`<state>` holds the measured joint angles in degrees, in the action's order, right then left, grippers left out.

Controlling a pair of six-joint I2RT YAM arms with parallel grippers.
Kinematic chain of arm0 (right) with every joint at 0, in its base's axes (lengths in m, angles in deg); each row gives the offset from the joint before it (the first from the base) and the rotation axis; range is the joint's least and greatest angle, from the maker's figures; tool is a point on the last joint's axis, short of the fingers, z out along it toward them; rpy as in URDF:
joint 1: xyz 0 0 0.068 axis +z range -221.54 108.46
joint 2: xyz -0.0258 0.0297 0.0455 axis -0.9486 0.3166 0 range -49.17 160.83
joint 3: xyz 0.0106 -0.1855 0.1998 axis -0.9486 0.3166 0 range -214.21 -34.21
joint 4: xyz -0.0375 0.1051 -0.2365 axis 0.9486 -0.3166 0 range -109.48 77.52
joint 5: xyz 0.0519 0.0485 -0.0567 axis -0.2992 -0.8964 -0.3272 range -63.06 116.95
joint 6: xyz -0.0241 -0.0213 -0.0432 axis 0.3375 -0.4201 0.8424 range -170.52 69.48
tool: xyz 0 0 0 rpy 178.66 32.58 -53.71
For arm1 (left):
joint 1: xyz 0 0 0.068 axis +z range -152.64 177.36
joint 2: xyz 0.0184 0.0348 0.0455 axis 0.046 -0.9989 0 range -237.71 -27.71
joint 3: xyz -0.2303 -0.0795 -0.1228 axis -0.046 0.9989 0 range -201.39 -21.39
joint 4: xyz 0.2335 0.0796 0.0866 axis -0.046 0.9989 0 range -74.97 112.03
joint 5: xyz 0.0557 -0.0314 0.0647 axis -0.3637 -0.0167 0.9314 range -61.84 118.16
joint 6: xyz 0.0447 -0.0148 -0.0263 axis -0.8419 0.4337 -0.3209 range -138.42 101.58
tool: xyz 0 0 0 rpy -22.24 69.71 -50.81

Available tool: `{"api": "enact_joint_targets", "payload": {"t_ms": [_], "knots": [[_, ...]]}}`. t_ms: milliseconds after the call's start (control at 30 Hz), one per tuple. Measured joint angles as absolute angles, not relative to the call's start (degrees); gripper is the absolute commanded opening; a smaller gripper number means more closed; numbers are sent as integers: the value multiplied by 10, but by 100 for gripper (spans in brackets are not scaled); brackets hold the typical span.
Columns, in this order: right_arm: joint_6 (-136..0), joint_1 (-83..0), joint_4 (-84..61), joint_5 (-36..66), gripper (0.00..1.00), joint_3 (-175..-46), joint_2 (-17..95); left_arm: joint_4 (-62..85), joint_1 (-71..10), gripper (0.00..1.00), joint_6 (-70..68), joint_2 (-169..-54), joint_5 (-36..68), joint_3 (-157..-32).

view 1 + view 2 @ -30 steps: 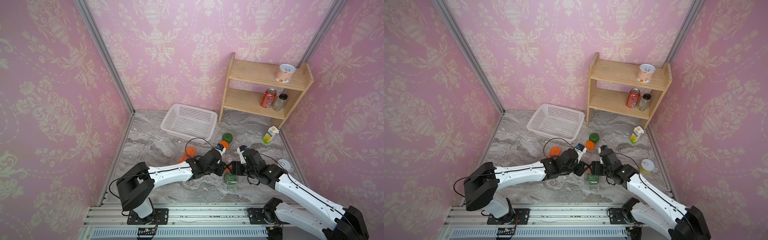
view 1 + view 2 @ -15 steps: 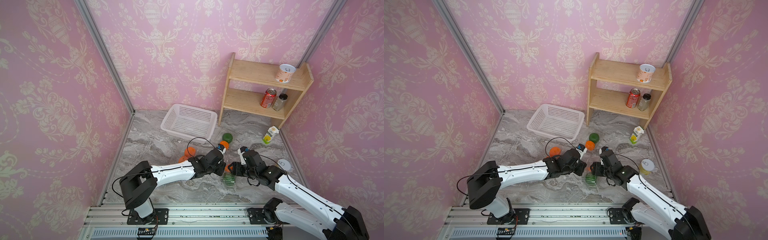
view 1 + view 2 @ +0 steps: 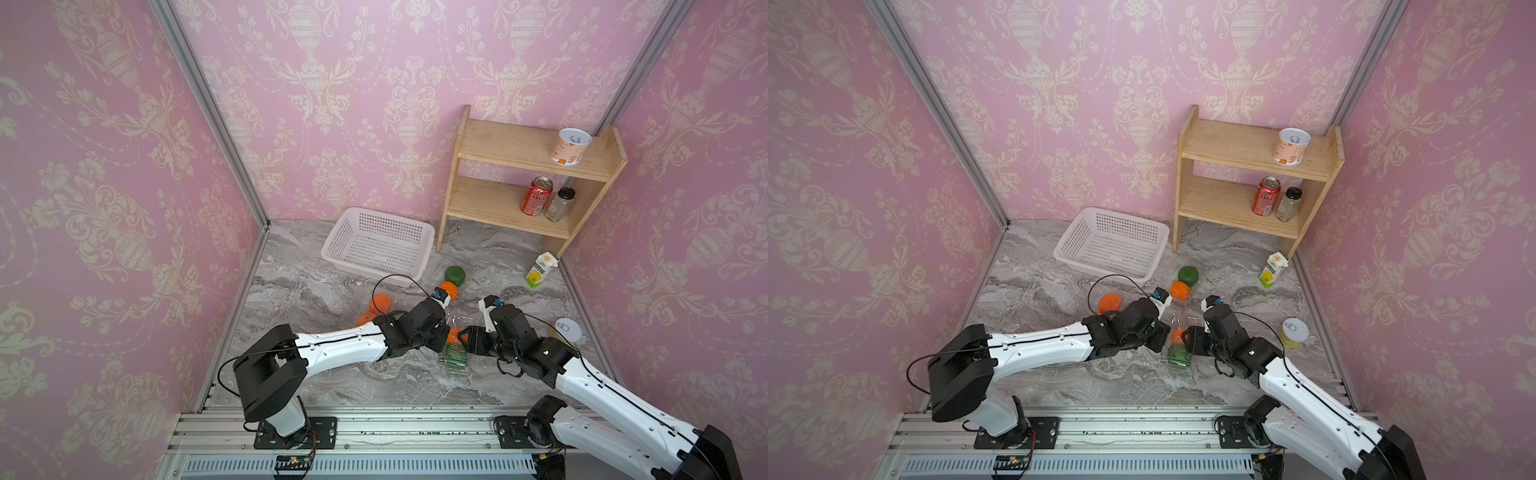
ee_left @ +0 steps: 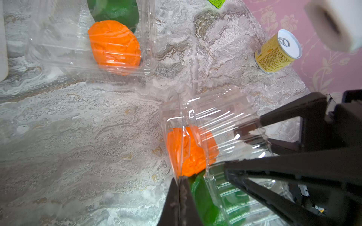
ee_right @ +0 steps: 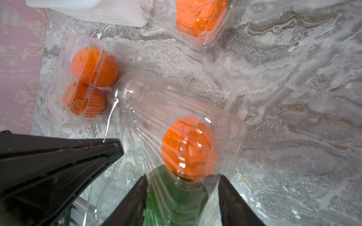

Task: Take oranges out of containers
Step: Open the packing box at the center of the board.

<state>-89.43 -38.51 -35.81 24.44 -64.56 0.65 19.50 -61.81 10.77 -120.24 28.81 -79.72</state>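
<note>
A clear clamshell container (image 3: 455, 358) lies at the front middle with a bright orange (image 4: 193, 151) and a dark green orange (image 5: 176, 199) inside. My left gripper (image 4: 179, 185) is shut on the thin edge of its lid. My right gripper (image 5: 182, 178) straddles the container's body at the green fruit, with both fingers against the plastic. A second container (image 5: 58, 94) to the left holds two oranges (image 5: 94, 66). A third container (image 4: 150, 49), farther back, holds one bright orange (image 3: 449, 289) and one green (image 3: 454, 275).
A white perforated basket (image 3: 376, 245) stands behind the containers. At the back right a wooden shelf (image 3: 490, 203) carries a red can (image 3: 536, 201), a jar and a cup. A juice carton (image 3: 540, 270) and a yellow can (image 4: 278, 51) stand along the right wall.
My left gripper has closed onto the lid edge of the front container. The right gripper's fingers have drawn in a little around the container. Both arms have hardly shifted.
</note>
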Motion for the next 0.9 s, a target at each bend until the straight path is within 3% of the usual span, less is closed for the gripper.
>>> {"api": "enact_joint_targets", "payload": {"t_ms": [267, 400, 900], "knots": [[-898, -385, -343, 244, 56, -633, 2, 201, -618, 0, 105, -1202, 295, -797], [-905, -384, -342, 243, 49, -627, -9, 205, -619, 0, 99, -1199, 297, -797], [-918, -384, -326, 240, 48, -610, -26, 212, -621, 0, 83, -1195, 311, -797]]}}
